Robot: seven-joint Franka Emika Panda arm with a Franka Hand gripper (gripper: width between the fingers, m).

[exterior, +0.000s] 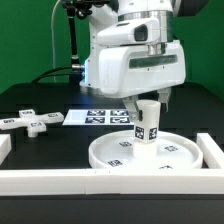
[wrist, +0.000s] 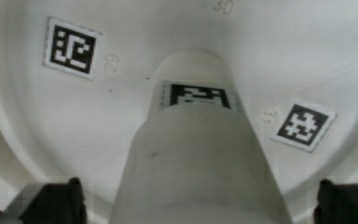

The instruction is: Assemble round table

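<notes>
The large white disc (exterior: pixel 170 155) lies flat at the front, with square tags on its face. The short cylinder leg (exterior: pixel 146 120) stands upright on the disc's middle and carries a tag. My gripper (exterior: pixel 148 101) hangs straight over the leg's top, open, with a finger on each side. In the wrist view the leg (wrist: pixel 197 150) runs down to the disc (wrist: pixel 34 110). Both dark fingertips (wrist: pixel 51 203) stand clear of the leg's sides with a gap showing, so the gripper (wrist: pixel 197 207) holds nothing. The cross-shaped piece (exterior: pixel 30 120) lies on the black table at the exterior view's left.
The marker board (exterior: pixel 100 117) lies flat behind the disc. White border bars run along the front (exterior: pixel 90 181), the exterior view's right (exterior: pixel 212 150) and the left corner (exterior: pixel 4 148). The arm's white body (exterior: pixel 135 60) rises behind the disc.
</notes>
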